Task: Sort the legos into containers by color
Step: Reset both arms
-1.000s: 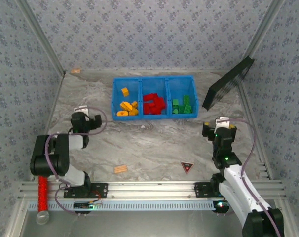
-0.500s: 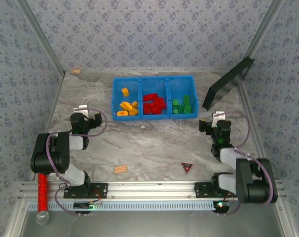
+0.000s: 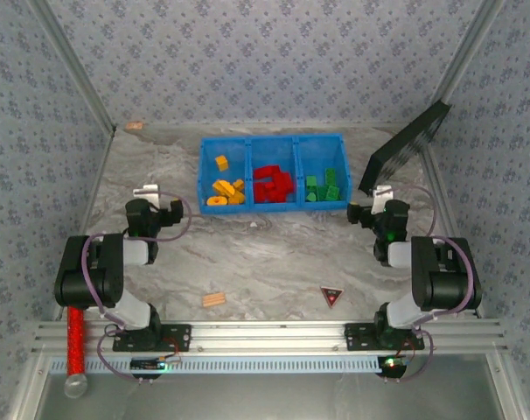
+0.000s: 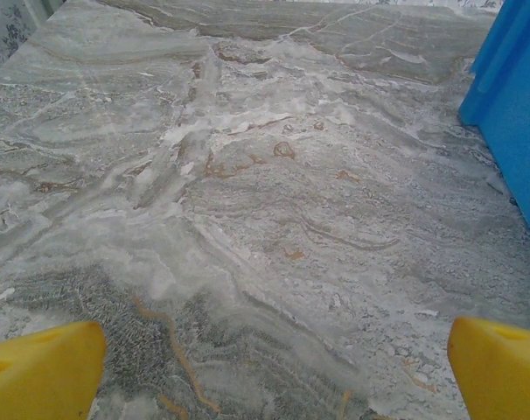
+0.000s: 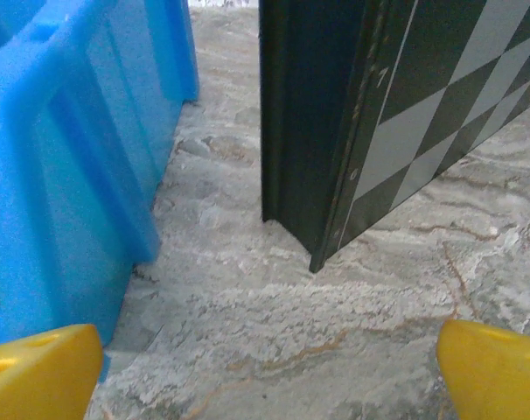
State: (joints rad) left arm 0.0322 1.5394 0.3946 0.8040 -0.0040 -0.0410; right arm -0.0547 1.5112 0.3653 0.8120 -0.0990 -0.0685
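Blue plastic marks the goal from above: the bin (image 3: 274,137) holds yellow and orange legos (image 3: 224,188) in its left compartment, red legos (image 3: 272,184) in the middle and green legos (image 3: 322,186) on the right. I see no loose brick on the table (image 3: 274,254), only a tan wooden piece (image 3: 213,299) and a dark triangle (image 3: 332,296), which are not mine to sort. I judge the sorting done, so the step is to park cleanly. My left gripper (image 3: 153,208) sits well left of the bin, my right gripper (image 3: 374,210) just off its right end.

From my left wrist, my left gripper (image 4: 269,372) has its fingers wide apart and empty over bare marble, the bin's wall (image 4: 514,114) off to the right.

From my right wrist, my right gripper (image 5: 269,367) is likewise spread and empty. The bin (image 5: 64,140) stands close on the left, a leaning checkered board (image 5: 422,114) close ahead. Any move there should be slow and straight back, to avoid nudging either.
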